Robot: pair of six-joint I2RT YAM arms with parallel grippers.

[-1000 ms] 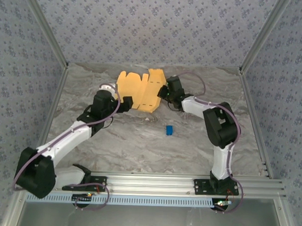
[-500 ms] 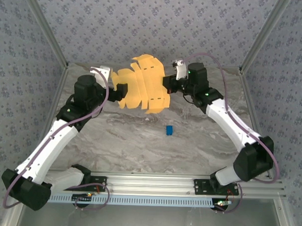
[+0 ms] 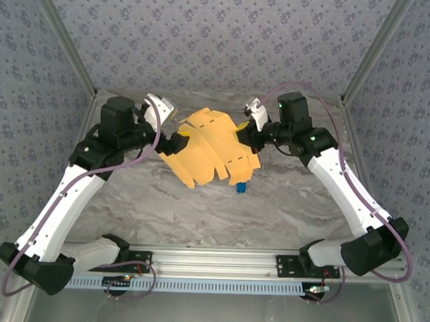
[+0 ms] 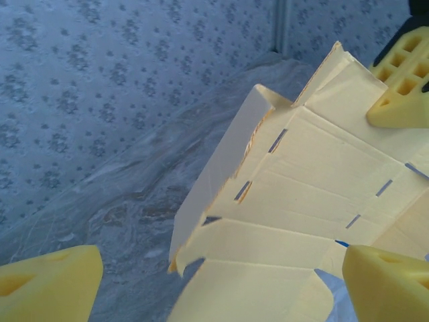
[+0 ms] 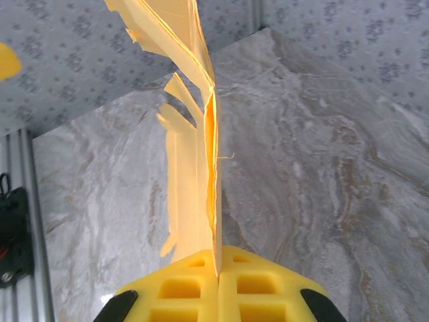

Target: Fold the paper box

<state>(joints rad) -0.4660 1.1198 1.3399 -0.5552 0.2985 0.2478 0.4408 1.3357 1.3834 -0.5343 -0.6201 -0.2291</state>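
The paper box [image 3: 212, 152] is a flat yellow-orange die-cut sheet with flaps and slots, held tilted in the air above the table's middle. My right gripper [image 3: 247, 137] is shut on its right edge; in the right wrist view the fingers [image 5: 181, 288] pinch the thin edge of the sheet [image 5: 194, 181] at the gripper [image 5: 218, 274]. My left gripper [image 3: 175, 142] stands wide open at the sheet's left edge. In the left wrist view its fingertips [image 4: 50, 285] are far apart, with the sheet [image 4: 295, 201] reaching in between them at the gripper [image 4: 218, 288].
A small blue block [image 3: 240, 186] lies on the marble table [image 3: 199, 210], half under the sheet's lower edge. Patterned walls close in the back and both sides. An aluminium rail [image 3: 218, 260] runs along the near edge.
Both arms have risen and come nearer. The sheet, flat on the far table a second ago, now hangs tilted in the air in the right gripper, with the open left gripper at its left edge.
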